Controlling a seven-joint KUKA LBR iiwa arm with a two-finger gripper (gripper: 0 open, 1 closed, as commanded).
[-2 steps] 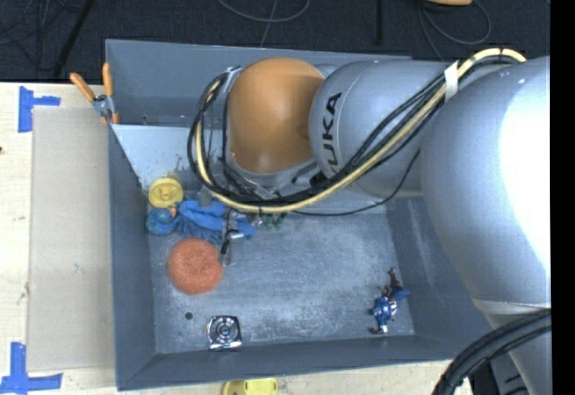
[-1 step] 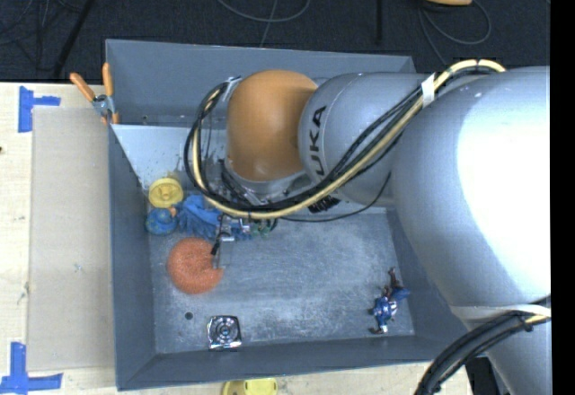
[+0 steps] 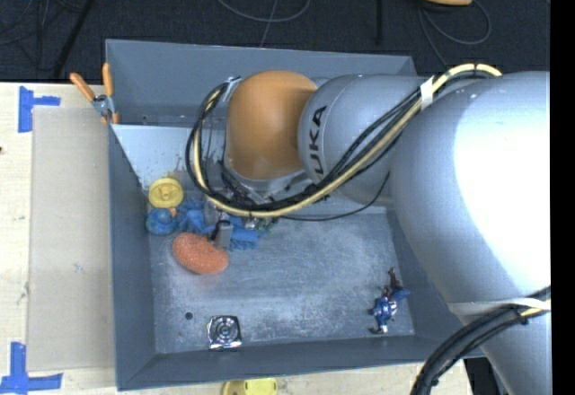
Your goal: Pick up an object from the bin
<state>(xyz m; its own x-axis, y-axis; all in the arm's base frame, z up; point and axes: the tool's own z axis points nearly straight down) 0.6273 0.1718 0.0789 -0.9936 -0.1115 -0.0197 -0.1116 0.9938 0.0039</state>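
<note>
Grey arm (image 3: 467,205) looms right; gripper (image 3: 225,225), opening impossible to tell, hangs centre-left by blue bits (image 3: 243,237); orange lump (image 3: 199,254) looks soft and light, so pinch its middle.

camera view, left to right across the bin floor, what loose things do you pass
yellow round piece → shiny metal piece → small blue figure
</note>
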